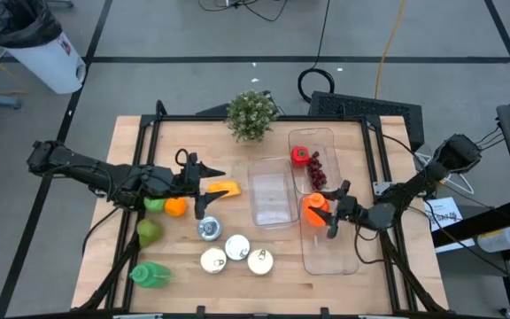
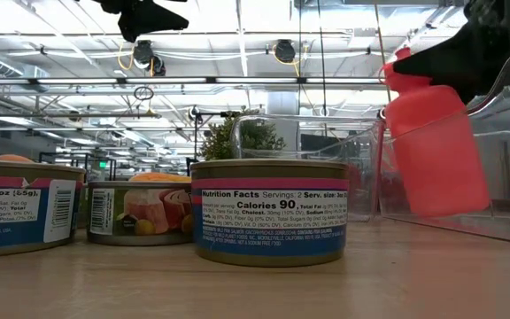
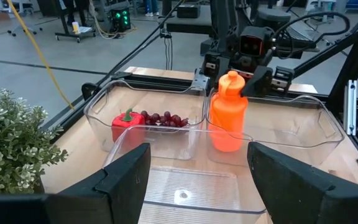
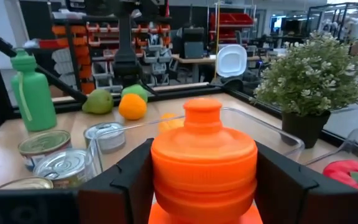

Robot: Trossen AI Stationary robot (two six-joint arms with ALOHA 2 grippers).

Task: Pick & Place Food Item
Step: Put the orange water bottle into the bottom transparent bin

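Orange bottle (image 1: 314, 211), right of centre, clamped at neck by right gripper (image 1: 329, 213); likely light, stiff, slick plastic.

Left wrist view: clear containers, orange bottle, plant on wooden worktop (image 3: 104, 84).

Left gripper (image 3: 197, 177), jaws apart and holding nothing, above the worktop beside an empty clear tray (image 3: 191, 190). Beyond it, a clear bin (image 3: 104, 102) holding a red pepper (image 3: 127, 124) and dark grapes (image 3: 163, 119). Beside that bin, a second clear bin (image 3: 303, 118); over it an upright orange bottle (image 3: 227, 112) clasped by the right gripper (image 3: 244, 76). Potted plant (image 3: 8, 146) at one side.
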